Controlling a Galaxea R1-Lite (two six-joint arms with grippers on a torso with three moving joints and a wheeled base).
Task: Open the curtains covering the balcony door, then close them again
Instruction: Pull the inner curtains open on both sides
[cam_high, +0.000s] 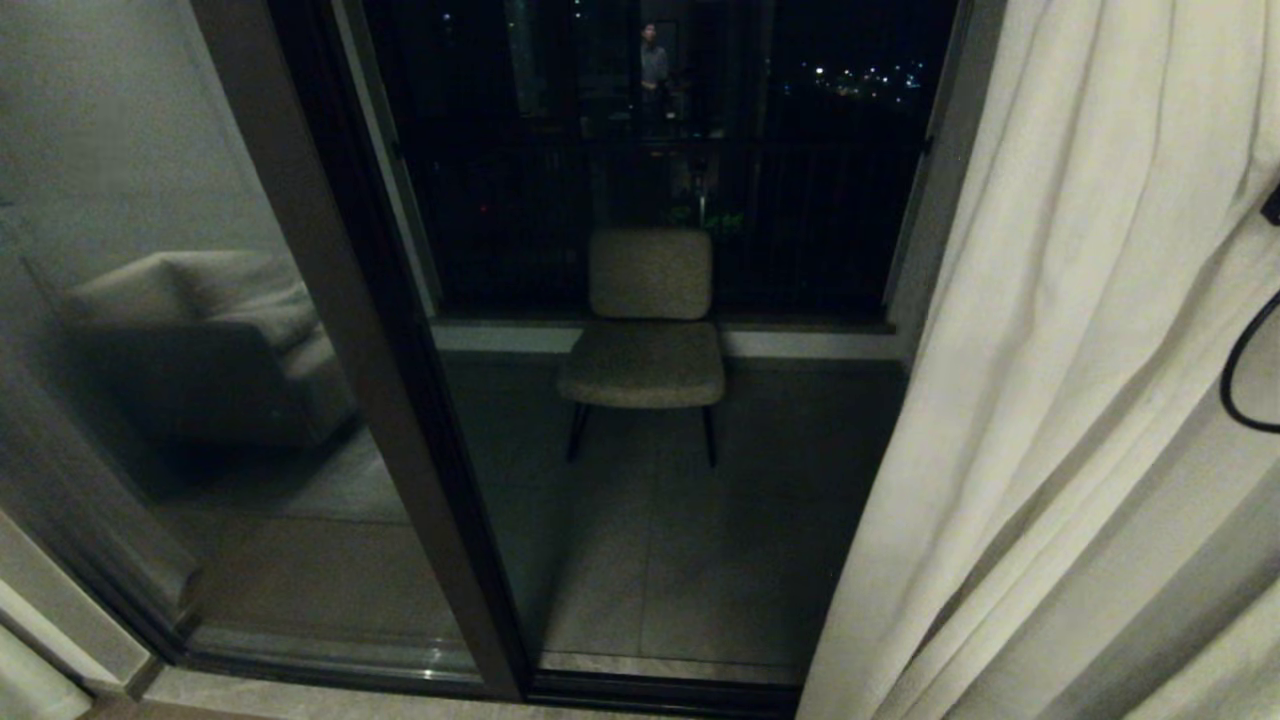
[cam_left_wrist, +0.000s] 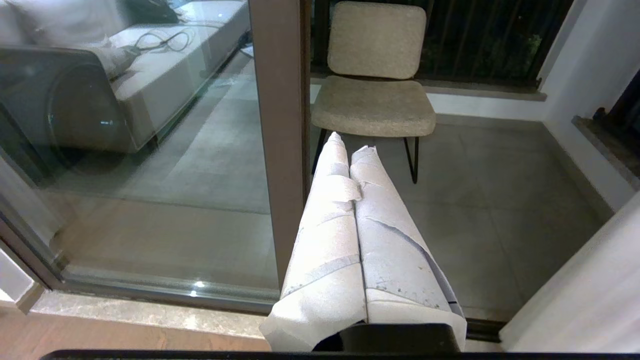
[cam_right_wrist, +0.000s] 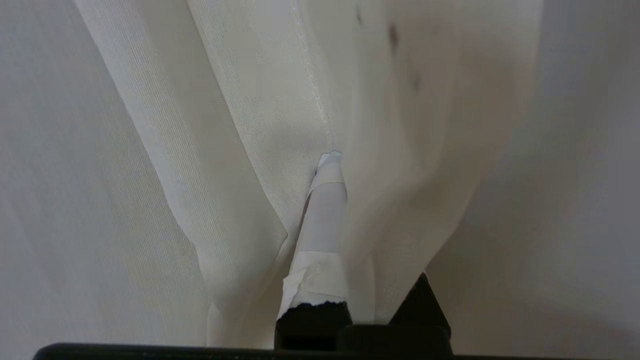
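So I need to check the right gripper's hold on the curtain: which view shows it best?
The right wrist view: the right gripper is shut on a curtain fold. The head view shows only the curtain; the left wrist view shows a sliver of curtain.

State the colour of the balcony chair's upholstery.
Beige, on thin dark legs; the chair shows best in the left wrist view.

You've got a grey tiled balcony floor (cam_high: 700, 560) behind the glass, and one beige padded chair (cam_high: 645, 340) stands on it on thin dark legs, back toward the dark railing. A low pale ledge (cam_high: 800, 343) runs along the floor's far edge, just behind the chair. Nearer you, a speckled stone sill (cam_left_wrist: 150, 312) edges the door track (cam_high: 330, 655).
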